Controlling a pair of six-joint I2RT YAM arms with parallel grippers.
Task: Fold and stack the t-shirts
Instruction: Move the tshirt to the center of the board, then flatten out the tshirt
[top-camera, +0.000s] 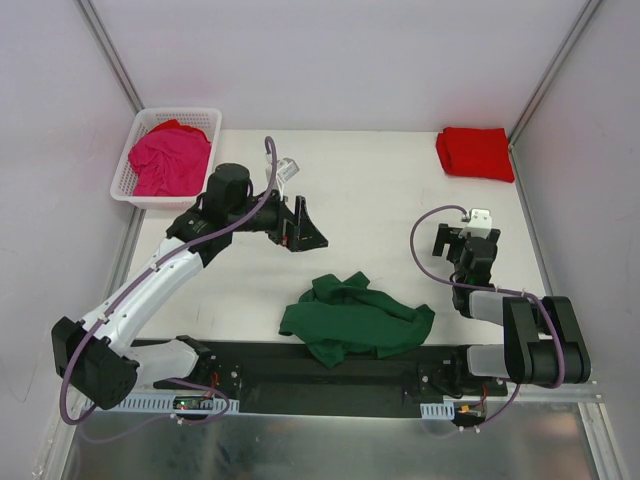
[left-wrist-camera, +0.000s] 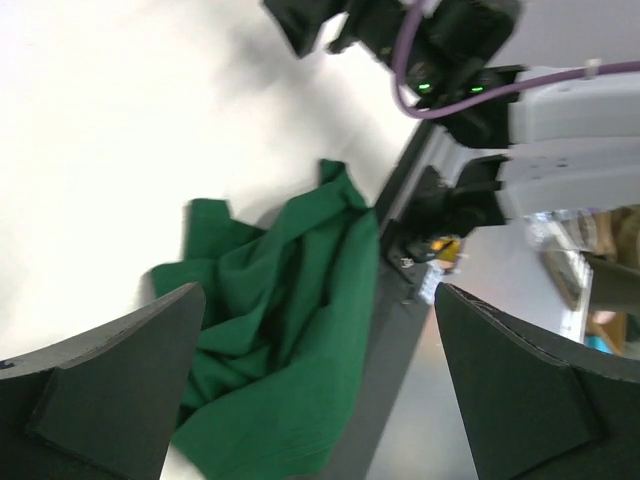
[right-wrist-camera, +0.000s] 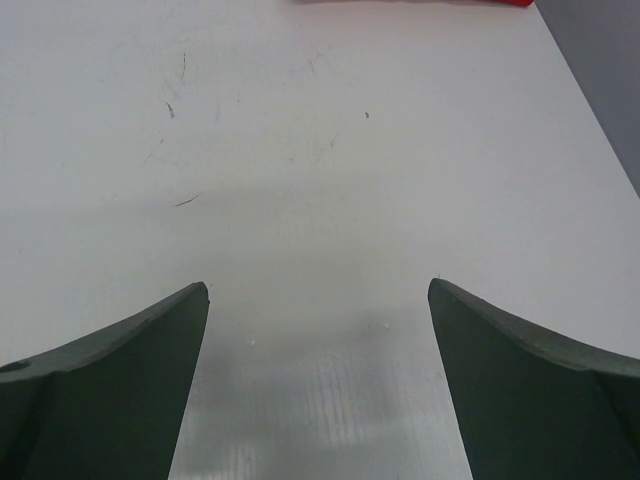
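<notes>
The white table (top-camera: 380, 190) carries the dark green t-shirt (top-camera: 355, 320) crumpled at its near edge between the arm bases. The magenta t-shirt (top-camera: 170, 160) lies bunched in the white basket (top-camera: 122, 172) at the far left corner, and the red t-shirt (top-camera: 475, 153) sits folded at the far right. The left gripper (left-wrist-camera: 318, 292) hangs just beyond the green heap with jaws spread wide and empty, and the right gripper (right-wrist-camera: 318, 290), off to the heap's right, gapes equally, holding nothing.

I get only a sliver of the red t-shirt (right-wrist-camera: 410, 2) at my right wrist view's top edge; the green t-shirt (left-wrist-camera: 290, 320) runs off the left wrist view's bottom.
</notes>
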